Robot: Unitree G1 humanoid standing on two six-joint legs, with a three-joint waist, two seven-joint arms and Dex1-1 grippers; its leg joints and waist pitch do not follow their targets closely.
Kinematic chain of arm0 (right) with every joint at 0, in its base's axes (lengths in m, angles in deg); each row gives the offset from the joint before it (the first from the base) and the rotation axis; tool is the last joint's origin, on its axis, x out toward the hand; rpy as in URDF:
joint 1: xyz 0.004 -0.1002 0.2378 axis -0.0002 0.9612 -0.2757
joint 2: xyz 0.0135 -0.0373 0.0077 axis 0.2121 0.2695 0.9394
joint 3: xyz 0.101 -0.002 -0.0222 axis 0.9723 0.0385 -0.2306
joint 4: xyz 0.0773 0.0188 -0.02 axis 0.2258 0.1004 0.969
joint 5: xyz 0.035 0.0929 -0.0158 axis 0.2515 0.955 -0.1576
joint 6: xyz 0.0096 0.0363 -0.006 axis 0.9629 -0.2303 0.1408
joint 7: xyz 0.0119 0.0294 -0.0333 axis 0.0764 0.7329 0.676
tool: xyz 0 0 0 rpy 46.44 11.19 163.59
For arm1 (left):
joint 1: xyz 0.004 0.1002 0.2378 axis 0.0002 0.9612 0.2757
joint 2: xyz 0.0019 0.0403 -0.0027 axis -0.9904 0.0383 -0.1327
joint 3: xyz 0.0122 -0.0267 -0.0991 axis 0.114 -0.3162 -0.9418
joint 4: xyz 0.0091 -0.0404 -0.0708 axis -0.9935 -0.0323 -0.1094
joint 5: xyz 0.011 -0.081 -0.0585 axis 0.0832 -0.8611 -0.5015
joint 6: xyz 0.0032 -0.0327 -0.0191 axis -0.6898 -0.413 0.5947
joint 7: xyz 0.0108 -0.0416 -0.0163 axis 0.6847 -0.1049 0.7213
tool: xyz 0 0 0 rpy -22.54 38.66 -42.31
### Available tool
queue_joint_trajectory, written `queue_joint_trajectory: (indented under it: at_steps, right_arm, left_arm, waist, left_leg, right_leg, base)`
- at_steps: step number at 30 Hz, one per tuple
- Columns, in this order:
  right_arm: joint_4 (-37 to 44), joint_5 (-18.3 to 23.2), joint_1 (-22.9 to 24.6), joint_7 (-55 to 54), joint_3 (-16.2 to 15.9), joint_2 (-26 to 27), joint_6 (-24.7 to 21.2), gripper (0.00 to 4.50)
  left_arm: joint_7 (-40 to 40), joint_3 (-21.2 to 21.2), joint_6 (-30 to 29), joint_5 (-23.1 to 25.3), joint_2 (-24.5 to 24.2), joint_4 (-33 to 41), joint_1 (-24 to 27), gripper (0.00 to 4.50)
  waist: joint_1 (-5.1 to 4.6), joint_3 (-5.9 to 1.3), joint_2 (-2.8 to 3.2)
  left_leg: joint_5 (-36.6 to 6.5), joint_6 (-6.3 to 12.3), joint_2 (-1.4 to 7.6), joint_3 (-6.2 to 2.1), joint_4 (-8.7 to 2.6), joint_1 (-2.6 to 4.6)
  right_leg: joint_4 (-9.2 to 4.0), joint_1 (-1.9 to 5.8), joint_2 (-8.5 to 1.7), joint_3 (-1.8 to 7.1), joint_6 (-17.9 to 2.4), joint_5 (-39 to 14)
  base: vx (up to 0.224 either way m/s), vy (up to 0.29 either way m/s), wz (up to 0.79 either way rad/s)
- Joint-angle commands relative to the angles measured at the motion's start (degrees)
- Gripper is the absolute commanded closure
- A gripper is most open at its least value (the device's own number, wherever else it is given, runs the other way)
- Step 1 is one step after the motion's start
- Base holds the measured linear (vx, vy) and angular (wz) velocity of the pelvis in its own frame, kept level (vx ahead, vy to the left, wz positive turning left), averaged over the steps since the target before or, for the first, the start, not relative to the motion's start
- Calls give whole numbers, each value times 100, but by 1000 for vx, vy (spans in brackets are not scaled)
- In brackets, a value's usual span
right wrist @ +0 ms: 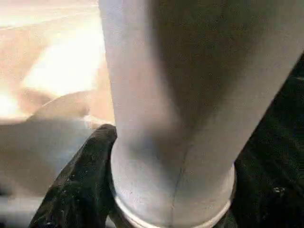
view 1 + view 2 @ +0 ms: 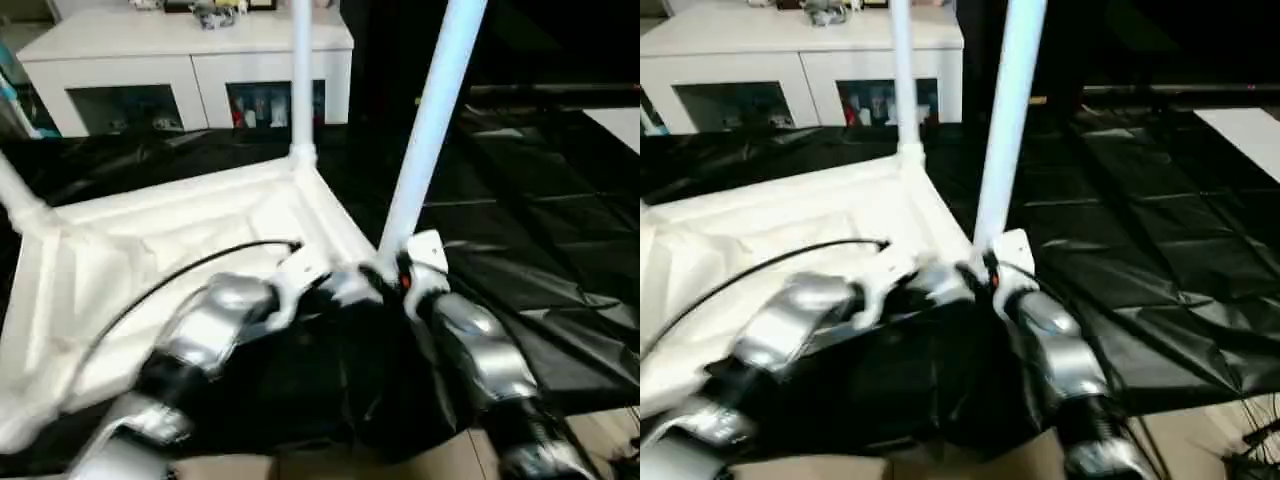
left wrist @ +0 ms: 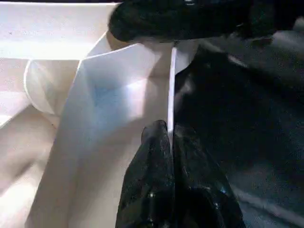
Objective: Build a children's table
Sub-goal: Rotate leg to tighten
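1. right now the tabletop (image 2: 170, 250) lies upside down on the black sheet (image 2: 520, 250) covering the work table, ribbed underside facing up, so the corner sockets are open for legs.
2. one leg (image 2: 301, 70) already stands upright in the far corner at about 12 o'clock; another stub shows at the 9 o'clock edge.
3. my right tool (image 1: 166, 190) is clenched around the base of the leaning leg (image 2: 432, 120), one black finger (image 1: 80, 180) visible against the tube; i hold it low because that gives control over seating its end in the near corner socket at about 5 o'clock of the top.
4. my left tool (image 3: 168, 156) is pinched shut on the thin rim (image 3: 172, 90) of the tabletop beside that corner, i judge to keep the top from sliding while the leg is pushed in.
5. the white cabinet (image 2: 190, 60) sits well behind at 12 o'clock, out of play.
6. the leg tilts toward 1 o'clock, so it seems not fully seated.
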Motion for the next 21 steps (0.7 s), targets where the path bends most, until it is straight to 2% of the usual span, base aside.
queue_joint_trajectory:
  at_steps: [1, 2, 3, 6, 9, 10, 16, 17, 18, 21]
  right_arm:
    - [-419, 140, -53, -417, -44, 472, -226, 181]
    - [-603, 150, -174, -578, -2, 618, -215, 181]
    - [-675, 91, -229, -580, -58, 636, -158, 181]
    - [-738, 67, -291, -523, -87, 657, -76, 181]
    - [-677, 66, -294, -418, -69, 655, -3, 181]
    - [-672, 30, -291, -400, -78, 650, 75, 125]
    - [-554, 49, -260, -323, -54, 621, 291, 83]
    - [-450, -5, -217, -267, -74, 536, 385, 62]
    - [-438, -16, -211, -253, -81, 522, 400, 62]
    - [-306, -134, -160, -127, -126, 280, 569, 42]
  left_arm:
    - [839, -81, -24, 65, 326, -619, 27, 450]
    - [983, -37, 63, 131, 469, -738, -24, 450]
    - [1003, 0, 99, 153, 523, -746, -33, 450]
    - [940, 41, 102, 143, 554, -718, -37, 450]
    - [804, 62, 166, 156, 489, -690, -29, 450]
    - [762, 54, 203, 165, 465, -704, -25, 450]
    - [461, 84, 354, 160, 338, -672, 27, 450]
    - [358, 96, 379, 163, 279, -603, 65, 450]
    - [343, 100, 384, 165, 270, -595, 70, 450]
    - [-45, 184, 646, 101, 116, -417, 181, 450]
  waist:
    - [9, -212, -60]
    - [-2, -206, -58]
    - [8, -205, -70]
    - [10, -209, -78]
    - [11, -214, -70]
    - [11, -212, -74]
    - [2, -203, -67]
    - [8, -203, -55]
    - [10, -210, -70]
    - [15, -223, -65]
  left_leg:
    - [-1510, -39, 159, -60, -466, 23]
    - [-1590, -24, 156, -48, -471, 45]
    - [-1650, -19, 163, -61, -482, 53]
    - [-1527, 54, 173, -77, -514, -7]
    - [-1525, 84, 173, -78, -519, -10]
    - [-1563, 80, 174, -76, -521, -5]
    - [-1682, 87, 173, -80, -544, -6]
    - [-1648, 86, 174, -82, -550, -15]
    - [-1595, 100, 173, -74, -547, -24]
    - [-1439, 129, 183, -78, -545, -40]
  right_leg:
    - [-562, 142, -320, 222, -1076, -1482]
    - [-580, 106, -315, 229, -1048, -1607]
    - [-600, 119, -320, 215, -1013, -1711]
    - [-602, 162, -331, 201, -893, -1635]
    - [-602, 155, -336, 207, -871, -1597]
    - [-609, 149, -337, 208, -865, -1635]
    - [-653, 122, -347, 215, -769, -1949]
    - [-653, 127, -349, 216, -766, -1930]
    - [-651, 135, -345, 219, -758, -1852]
    - [-628, 147, -347, 213, -811, -1650]
  base:
    - [0, 0, 0]
    - [0, 0, 0]
    - [0, 0, 0]
    - [0, 0, 0]
    - [0, 0, 0]
    - [0, 0, 0]
    - [0, 0, 0]
    - [0, 0, 0]
    - [0, 0, 0]
    - [0, 0, 0]
